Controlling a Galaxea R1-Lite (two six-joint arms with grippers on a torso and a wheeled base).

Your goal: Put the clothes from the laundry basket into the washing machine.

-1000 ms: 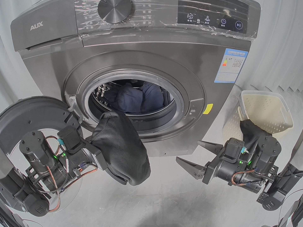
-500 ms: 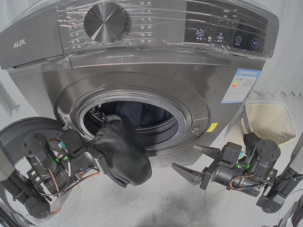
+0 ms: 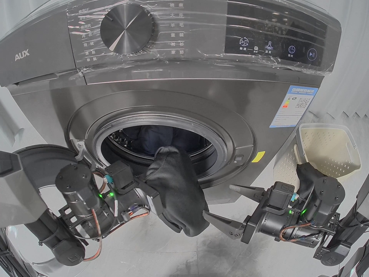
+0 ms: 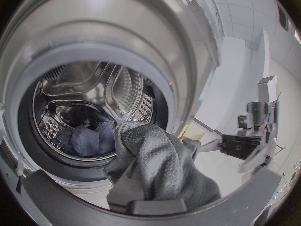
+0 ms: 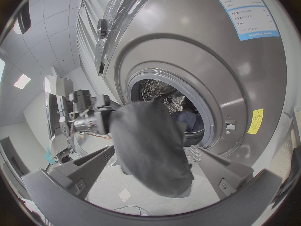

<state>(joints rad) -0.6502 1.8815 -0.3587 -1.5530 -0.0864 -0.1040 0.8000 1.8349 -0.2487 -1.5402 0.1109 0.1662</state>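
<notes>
Left gripper [image 3: 153, 201] clamps the black garment [image 3: 177, 189], holding it at the washer [image 3: 192, 91] mouth for loading. Right gripper [image 3: 217, 201] is wide open, empty, just beside the garment's lower edge.

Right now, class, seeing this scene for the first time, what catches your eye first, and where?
A dark garment hangs from the left end effector before the open washing machine, with blue clothes already in the drum. The right end effector stands open beside the garment, near the cream laundry basket.
</notes>
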